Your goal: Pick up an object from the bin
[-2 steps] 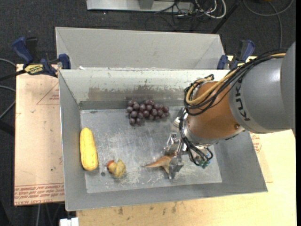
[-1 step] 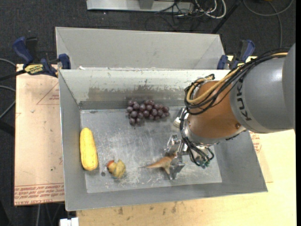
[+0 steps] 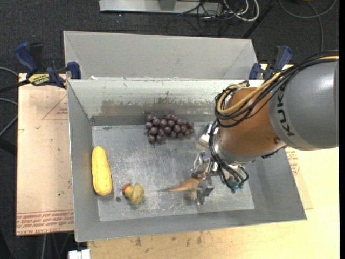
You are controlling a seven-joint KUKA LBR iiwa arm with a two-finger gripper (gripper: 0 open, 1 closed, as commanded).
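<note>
- Landmark for all positions: bunch of purple grapes (image 3: 168, 127), lying on the floor of the bin (image 3: 78, 144) against the back wall, about mid-width.
- Arm (image 3: 308, 108) enters from the right of the grapes. Its grey link sits above the bin's right wall, level with the bunch.
- Wrist section under an orange cover (image 3: 249, 129), just right of the grapes, angled down and toward the bin's front. Looped cables (image 3: 230, 98) run over the cover's upper left side.
- Hand (image 3: 202, 181) is low over the bin floor, in front of the grapes and slightly to their right, well clear of them.
- Fingers (image 3: 201, 166) stand apart, one toward the grapes and one toward the front wall. They are not clamped on anything.
- Orange tapered piece (image 3: 182, 187): flat on the floor in front of the grapes. The thin tip points left and the thick end reaches in between the fingers. Contact with the fingers cannot be made out.
- Small yellow-and-red piece (image 3: 133, 192): in front of the grapes and to their left, near the front wall.
- Long yellow piece (image 3: 101, 170): far left of the grapes, lying lengthwise along the left wall.
</note>
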